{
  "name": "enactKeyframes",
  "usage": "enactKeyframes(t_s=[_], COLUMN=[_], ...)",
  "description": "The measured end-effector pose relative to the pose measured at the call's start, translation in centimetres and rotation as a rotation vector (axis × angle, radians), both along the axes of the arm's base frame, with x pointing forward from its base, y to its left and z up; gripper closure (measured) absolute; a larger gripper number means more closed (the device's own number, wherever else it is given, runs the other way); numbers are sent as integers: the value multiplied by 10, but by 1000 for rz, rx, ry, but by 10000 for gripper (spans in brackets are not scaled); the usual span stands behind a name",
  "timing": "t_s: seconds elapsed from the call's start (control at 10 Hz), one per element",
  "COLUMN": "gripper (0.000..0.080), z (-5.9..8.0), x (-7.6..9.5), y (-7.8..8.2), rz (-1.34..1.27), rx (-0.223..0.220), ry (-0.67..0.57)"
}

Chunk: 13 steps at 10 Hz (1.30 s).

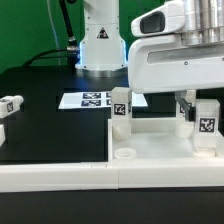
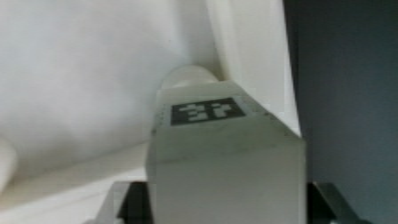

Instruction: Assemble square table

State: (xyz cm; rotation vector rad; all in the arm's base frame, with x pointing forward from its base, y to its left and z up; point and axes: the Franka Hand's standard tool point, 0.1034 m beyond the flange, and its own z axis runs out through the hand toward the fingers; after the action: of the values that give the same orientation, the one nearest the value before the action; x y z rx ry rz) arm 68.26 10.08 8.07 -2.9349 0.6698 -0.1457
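Black table (image 1: 40, 85) spreads under your arm in the exterior view, with the marker board (image 1: 95, 100) lying near the base. Your gripper (image 1: 198, 108) hangs straight down at that view's right, over the square table top (image 1: 150, 150), with a leg (image 1: 207, 122) at its fingers. In the wrist view the jaws seem to pinch that leg (image 2: 214, 150), though only their dark edges show. It lies close against the top's rim (image 2: 240, 50).

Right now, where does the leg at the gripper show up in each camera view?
Exterior view: the leg stands at the exterior view's right, on the square table top, under the gripper.
Wrist view: the leg fills the centre, between the gripper's fingers.
Shared landmark: the leg's black-white tag.
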Motion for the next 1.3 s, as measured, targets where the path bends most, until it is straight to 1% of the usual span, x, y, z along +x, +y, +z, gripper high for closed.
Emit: enactKeyframes(t_s=[0.1, 0.2, 0.3, 0.4, 0.6, 0.8, 0.9, 1.0, 1.1, 1.2, 1.3], gripper=[500, 500, 500, 499, 499, 499, 499, 498, 498, 326, 185], z=[0, -1, -2, -2, -3, -3, -3, -3, -3, -2, 0], x=[0, 0, 0, 0, -1, -2, -2, -2, -3, -7, -7], y=[-2, -5, -6, -7, -10, -13, -13, -13, -11, -4, 2], rz=[-134, -299, -450, -540, -753, -920, -943, -909, -840, -654, -480], rx=[22, 62, 87, 95, 138, 168, 169, 165, 148, 89, 58], ry=[14, 33, 52, 62, 95, 126, 129, 124, 121, 120, 99])
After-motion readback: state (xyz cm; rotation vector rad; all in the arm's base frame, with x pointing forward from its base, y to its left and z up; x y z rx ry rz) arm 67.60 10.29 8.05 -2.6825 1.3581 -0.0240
